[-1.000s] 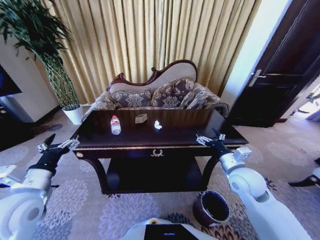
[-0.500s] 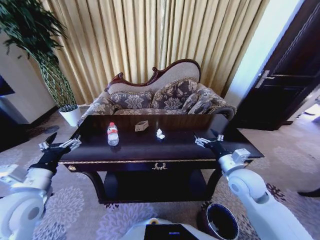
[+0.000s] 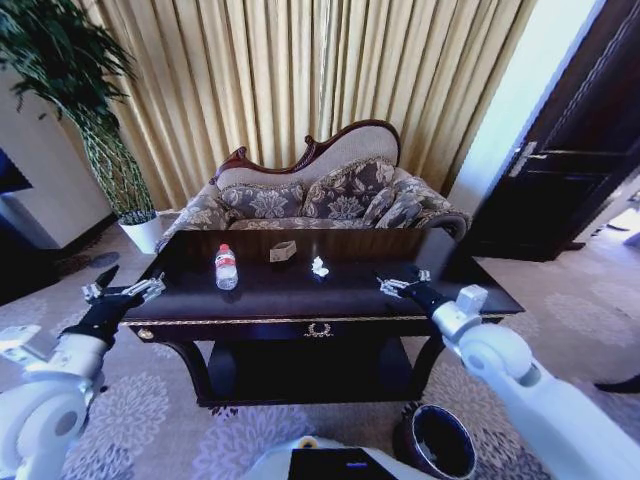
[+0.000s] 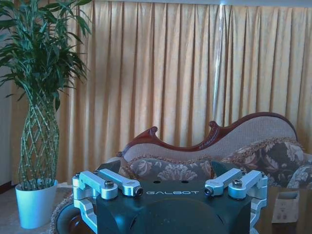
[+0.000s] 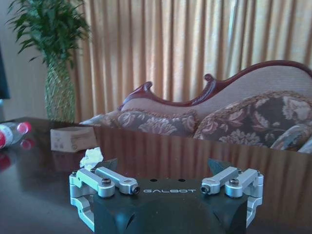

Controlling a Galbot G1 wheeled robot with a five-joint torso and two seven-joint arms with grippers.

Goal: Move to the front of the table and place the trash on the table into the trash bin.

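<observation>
The right gripper (image 3: 401,285), spread wide with nothing in it, is hovering over the bench (image 3: 330,300), nearer the trash. The white scrap (image 3: 320,267) is lying at its ten o'clock, with the carton (image 3: 283,251) and bottle (image 3: 227,268) beyond; the left gripper (image 3: 125,293) is likewise unclenched.

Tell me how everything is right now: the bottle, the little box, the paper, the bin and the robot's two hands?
bottle: lying on its side on the table, red cap on.
carton: resting on the table, untouched.
white scrap: crumpled, lying on the table.
trash bin: on the floor, open-topped.
left gripper: open, holding nothing, by the table's left end.
right gripper: open, holding nothing, over the table's right side.
</observation>
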